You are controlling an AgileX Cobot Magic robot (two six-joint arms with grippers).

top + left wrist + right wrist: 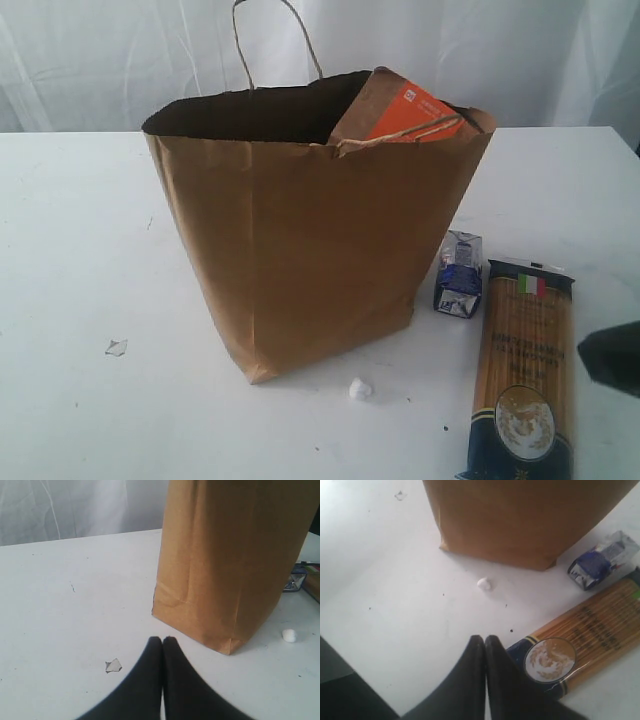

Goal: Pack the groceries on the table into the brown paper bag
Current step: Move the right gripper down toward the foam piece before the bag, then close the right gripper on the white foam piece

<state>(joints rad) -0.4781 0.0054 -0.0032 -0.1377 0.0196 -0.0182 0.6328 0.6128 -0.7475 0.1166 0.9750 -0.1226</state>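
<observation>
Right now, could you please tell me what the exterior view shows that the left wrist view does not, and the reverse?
Only the exterior view shows the paper bag's open top, its handle, the orange-labelled pouch poking out, and the spaghetti pack's front. Only the left wrist view shows the left gripper, shut, low over the table. Both share the bag, the small carton, the paper scrap and the white ball.

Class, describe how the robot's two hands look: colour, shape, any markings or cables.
The left hand and the right hand look alike: two smooth matte black fingers each, broad at the base, tapering to rounded tips. No markings, cables or sleeves show.
</observation>
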